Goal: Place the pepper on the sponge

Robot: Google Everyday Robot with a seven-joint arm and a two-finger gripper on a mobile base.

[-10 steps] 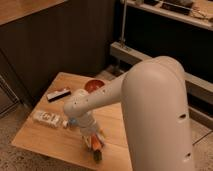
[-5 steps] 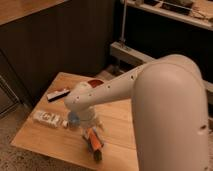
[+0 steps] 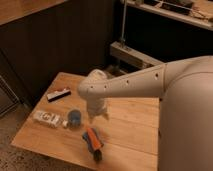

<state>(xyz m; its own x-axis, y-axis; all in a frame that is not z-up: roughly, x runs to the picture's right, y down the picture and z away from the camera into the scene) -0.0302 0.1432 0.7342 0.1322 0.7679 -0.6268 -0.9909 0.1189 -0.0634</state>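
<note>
Gripper [image 3: 98, 116] hangs over the desk [image 3: 135, 130], pointing down, just right of the cup [image 3: 74, 117] and a bit higher in view. I can't tell how far open it is, and I see nothing held in it. My arm [image 3: 135, 82], white, runs in from the right, above the desk top. Pepper [image 3: 92, 136] lies down-right of the cup, near it, below my gripper and apart from it. Its body is orange-red, with the dark end pointing toward the desk's front edge. It rests on the sponge [image 3: 87, 142], of which blue-grey shows along both sides of the pepper. Bottle [image 3: 47, 118], clear with a white label and cap, lies flat just left of the cup. Black-and-red bar [image 3: 59, 94] lies up-left of the cup, by the desk's back-left edge. Cup is blue, round, upright.
</note>
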